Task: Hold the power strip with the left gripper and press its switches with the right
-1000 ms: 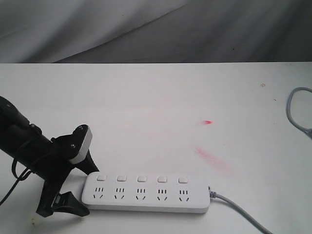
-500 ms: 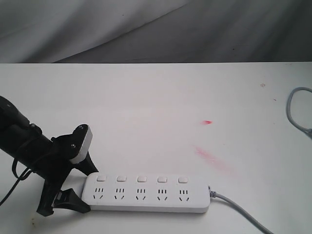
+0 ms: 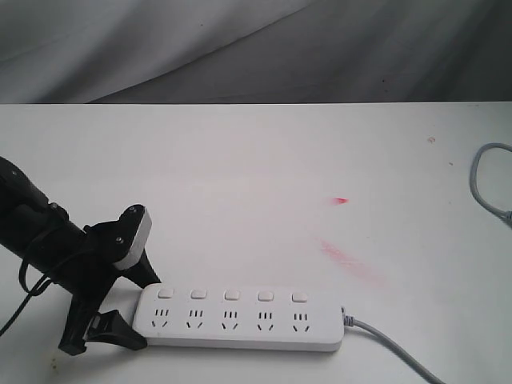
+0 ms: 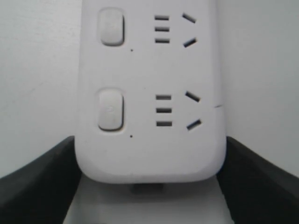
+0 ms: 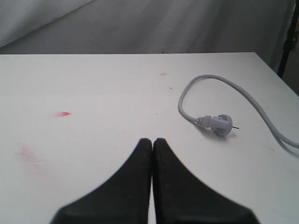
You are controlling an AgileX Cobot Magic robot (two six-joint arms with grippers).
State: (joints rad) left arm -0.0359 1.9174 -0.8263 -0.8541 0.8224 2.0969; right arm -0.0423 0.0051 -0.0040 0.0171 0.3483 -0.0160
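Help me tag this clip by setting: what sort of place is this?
Probably a robot lab or test bench, not a home: a plain white table, a grey cloth backdrop behind it, and a black left gripper clasping the end of a power strip.

A: Table [image 3: 264, 160]?
B: White, with a red spot [image 3: 340, 200] and a smear [image 3: 348, 260]. Strip [image 3: 240, 320] lies flat, five switches [image 3: 232, 296] in a row along its far side, cord [image 3: 392, 346] off the right end.
A: Gripper?
B: Left gripper [image 3: 147, 314] is at the strip's left end, a finger against each long side. Grey cable [image 3: 484, 180] at the right edge, well apart.
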